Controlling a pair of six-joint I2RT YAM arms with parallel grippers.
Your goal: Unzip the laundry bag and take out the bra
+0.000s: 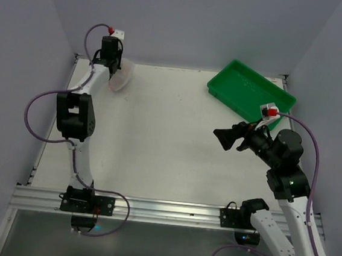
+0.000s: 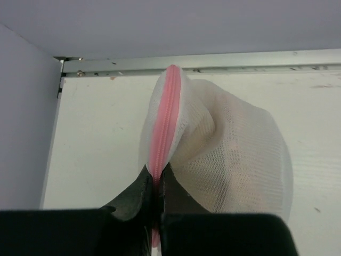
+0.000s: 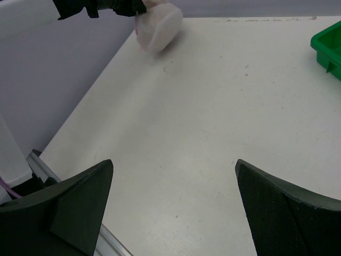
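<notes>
Laundry bag point(image 1: 120, 78): it was at the far left corner of the table point(image 1: 158, 133), under the end of the left arm; the white mesh was bunched and partly lifted at the rim.
Pink zip point(image 2: 165, 122): it ran up the raised edge of the bag like a ridge and looked closed along the part that showed.
Left gripper point(image 2: 157, 178): its two fingers were pressed together on the lower end of the pink zip, pinching the bag at its rim.
Inside the bag: a pale shape point(image 2: 234, 176) showed through the mesh; what it was could not be told.
Right gripper point(image 1: 224, 138): its fingers were spread wide with nothing between them; it hung over the right half of the table, pointing left, well apart from the bag.
Green tray point(image 1: 250, 90): it lay at the far right corner, behind the right arm.
Metal rail point(image 2: 213, 61): it ran along the far table edge, just behind the bag.
</notes>
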